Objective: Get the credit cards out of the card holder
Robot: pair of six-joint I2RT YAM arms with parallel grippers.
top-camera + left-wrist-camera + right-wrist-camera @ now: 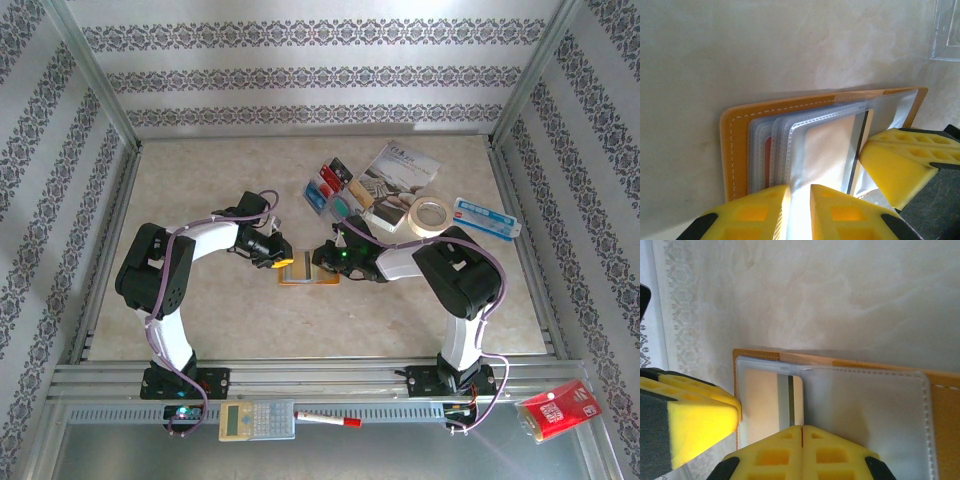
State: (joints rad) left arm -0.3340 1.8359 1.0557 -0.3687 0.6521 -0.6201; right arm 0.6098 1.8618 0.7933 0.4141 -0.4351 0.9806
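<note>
The card holder, an orange wallet, lies open on the table between both grippers. In the left wrist view its orange cover and grey-clear sleeves fan out. My left gripper is part open on the top sleeve at its near edge. That sleeve holds a tan credit card with a dark stripe, and a red card shows in a lower sleeve. My right gripper is shut, its tips pinching the clear sleeve at the tan card's near edge. Several loose cards lie further back.
Behind the wallet lie a printed brochure, a tape roll and a long white-and-blue box. A calculator, a marker and a red packet sit at the near rail. Open tabletop stretches left and front.
</note>
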